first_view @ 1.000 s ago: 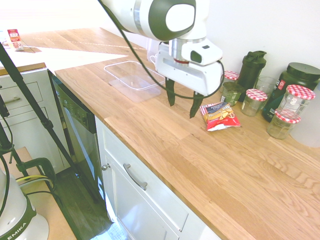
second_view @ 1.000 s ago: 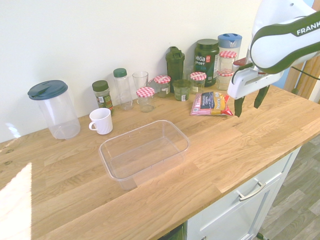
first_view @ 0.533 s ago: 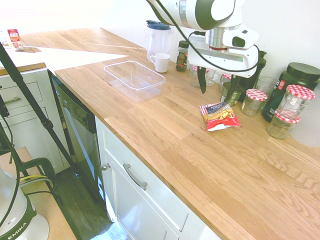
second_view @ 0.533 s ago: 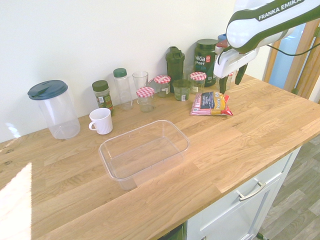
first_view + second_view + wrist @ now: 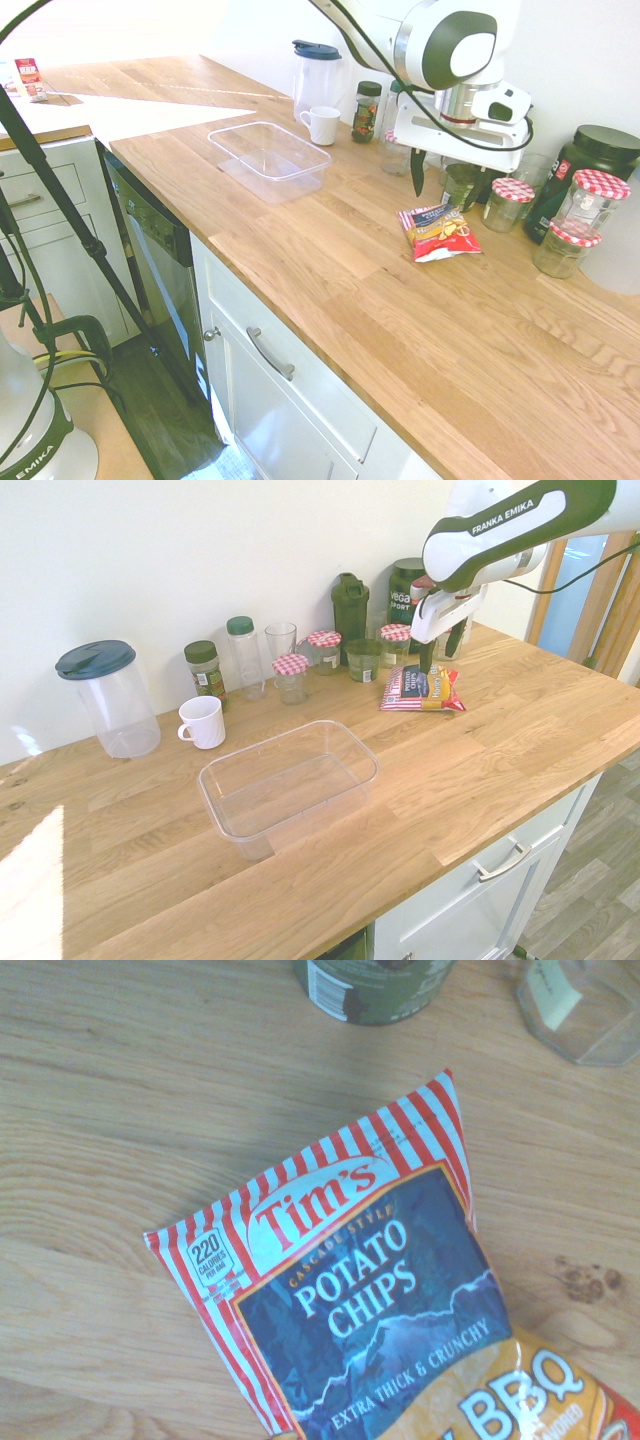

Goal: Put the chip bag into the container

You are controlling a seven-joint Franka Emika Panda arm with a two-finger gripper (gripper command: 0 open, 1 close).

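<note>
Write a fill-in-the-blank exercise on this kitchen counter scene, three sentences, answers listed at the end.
1. The chip bag lies flat on the wooden ____.
2. The container is clear plastic and holds ____.
3. The white mug stands between the container and the ____ behind it.

Missing words: counter; nothing; wall
</note>
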